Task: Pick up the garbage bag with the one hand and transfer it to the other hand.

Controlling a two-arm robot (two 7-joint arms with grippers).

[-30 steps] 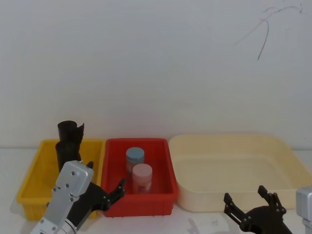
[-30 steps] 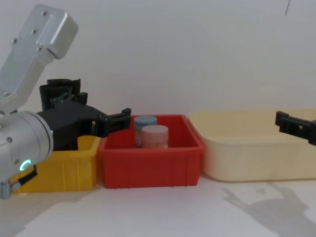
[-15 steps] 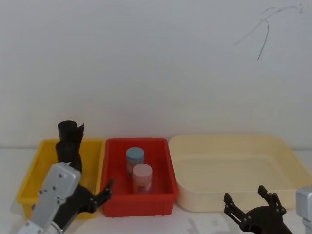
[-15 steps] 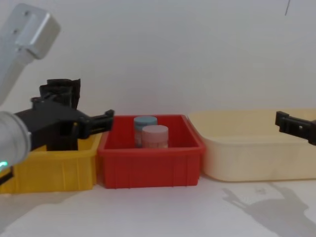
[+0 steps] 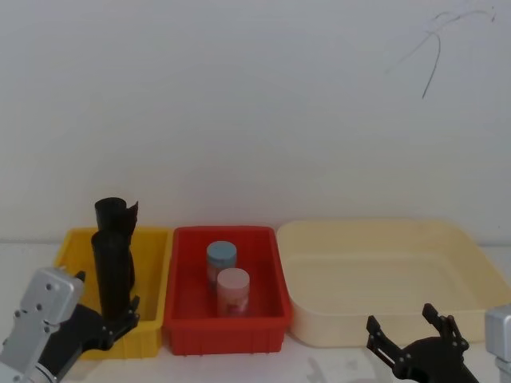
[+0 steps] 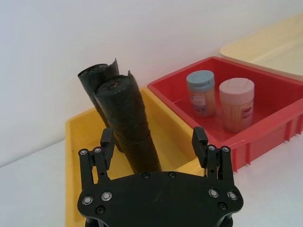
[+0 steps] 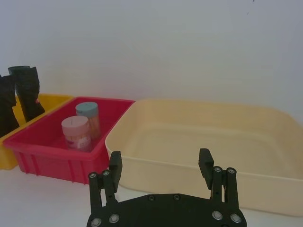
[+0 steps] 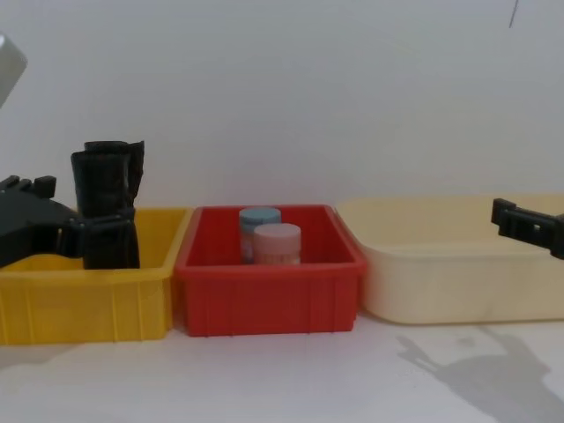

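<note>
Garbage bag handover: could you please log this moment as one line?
phase: pre-grasp | left gripper: open, facing garbage bag in yellow bin | right gripper: open, idle before cream tub | garbage bag: upright, ungrasped

The light is bright and even. The black two-finger right gripper throws a soft grey shadow on the white table.

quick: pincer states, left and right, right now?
Left pincer: open, holding nothing, facing the nearer garbage bag in the yellow bin.
Right pincer: open, empty.
</note>
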